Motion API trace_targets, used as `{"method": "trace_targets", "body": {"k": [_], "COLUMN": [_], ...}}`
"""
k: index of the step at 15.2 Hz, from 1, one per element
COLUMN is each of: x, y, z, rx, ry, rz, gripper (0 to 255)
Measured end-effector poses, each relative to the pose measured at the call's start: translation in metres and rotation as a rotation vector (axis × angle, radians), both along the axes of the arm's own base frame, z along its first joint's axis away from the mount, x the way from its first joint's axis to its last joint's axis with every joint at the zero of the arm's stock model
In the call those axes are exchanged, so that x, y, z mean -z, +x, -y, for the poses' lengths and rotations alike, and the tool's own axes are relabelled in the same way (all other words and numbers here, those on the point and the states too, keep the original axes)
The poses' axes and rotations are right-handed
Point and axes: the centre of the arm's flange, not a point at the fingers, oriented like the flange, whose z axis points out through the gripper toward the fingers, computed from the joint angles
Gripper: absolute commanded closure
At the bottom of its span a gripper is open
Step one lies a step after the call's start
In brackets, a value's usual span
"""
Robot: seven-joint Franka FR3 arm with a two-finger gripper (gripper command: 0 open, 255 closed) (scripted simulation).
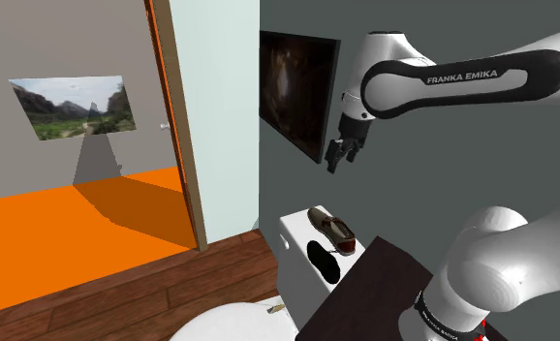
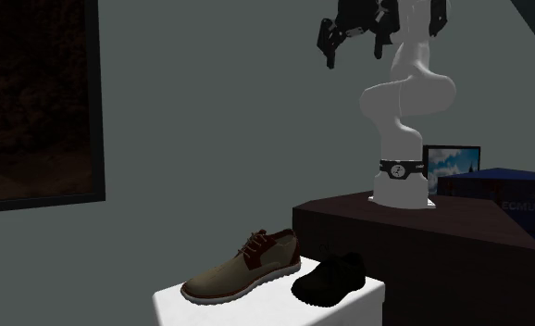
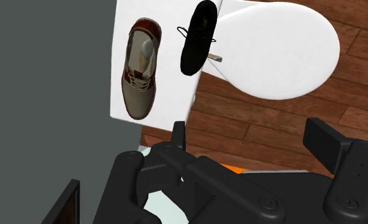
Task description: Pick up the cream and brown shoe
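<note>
White Franka arm [image 1: 506, 276]: rounded glossy links, dark joints. Black band [image 1: 443, 79] lettered FRANKA EMIKA in white. Black ring [image 2: 404, 169] with emblem near base. Gripper [image 1: 340, 158] all black.

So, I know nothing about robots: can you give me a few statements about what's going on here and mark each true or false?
1. The cream and brown shoe lies on a white box beside a black shoe. True.
2. The gripper is clasping the cream and brown shoe. False: it hangs open well above both shoes, holding nothing.
3. The white box holds three shoes. False: it holds two.
4. A dark framed picture hangs on the grey wall. True.
</note>
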Motion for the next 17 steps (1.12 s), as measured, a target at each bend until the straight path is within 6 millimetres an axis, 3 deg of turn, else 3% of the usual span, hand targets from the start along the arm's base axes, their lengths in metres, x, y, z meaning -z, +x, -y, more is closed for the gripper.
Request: {"method": "trace_targets", "body": {"k": [17], "x": [0.205], "y": [0.036], "z": [0.071], "rx": [0.202], "ry": [-0.045], "rz": [0.009], "gripper": [0]}}
